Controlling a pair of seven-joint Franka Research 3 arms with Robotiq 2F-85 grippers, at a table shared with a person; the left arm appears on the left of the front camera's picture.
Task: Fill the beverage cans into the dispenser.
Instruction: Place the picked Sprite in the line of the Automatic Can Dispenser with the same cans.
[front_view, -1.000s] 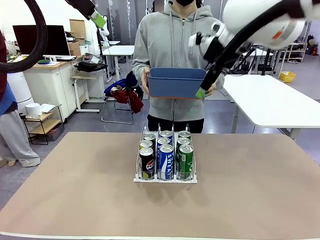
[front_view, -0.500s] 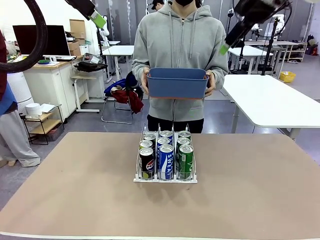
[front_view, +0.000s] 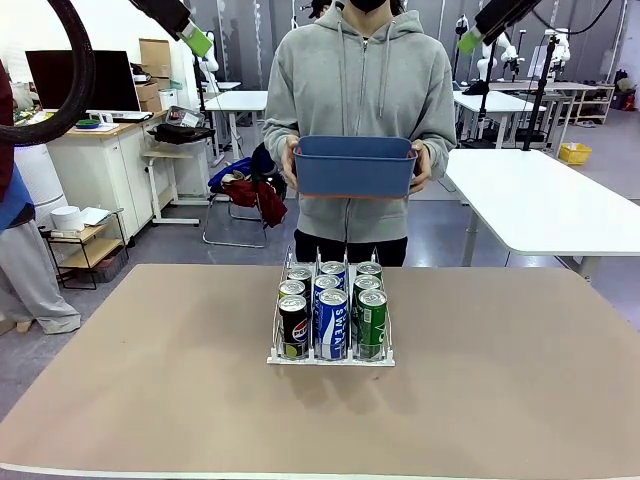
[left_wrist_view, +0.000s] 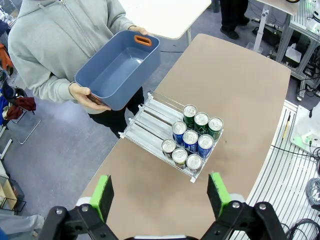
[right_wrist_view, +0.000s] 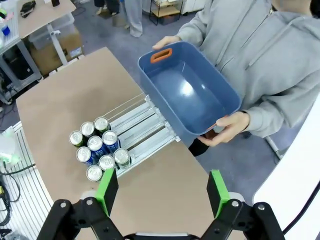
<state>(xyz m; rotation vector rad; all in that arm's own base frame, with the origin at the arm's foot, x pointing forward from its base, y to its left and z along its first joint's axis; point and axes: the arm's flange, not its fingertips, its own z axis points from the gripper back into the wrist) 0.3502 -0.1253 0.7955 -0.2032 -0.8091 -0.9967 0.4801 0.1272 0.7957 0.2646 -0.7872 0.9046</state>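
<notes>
Hovering both hands high over the bench (front_view: 500, 400), nothing held: left hand (left_wrist_view: 159, 192) fingers apart, right hand (right_wrist_view: 162, 189) fingers apart too. Nine cans (front_view: 331, 310) are sitting in the rack (front_view: 330, 357) mid-bench, three per lane, packed toward my side. A person is holding a blue bin (front_view: 354, 166) beyond the far edge; it's looking empty. Judging loading done, so I'm staying clear of the rack. Rear can labels are blocked from the front; far lane ends are hard to read.
</notes>
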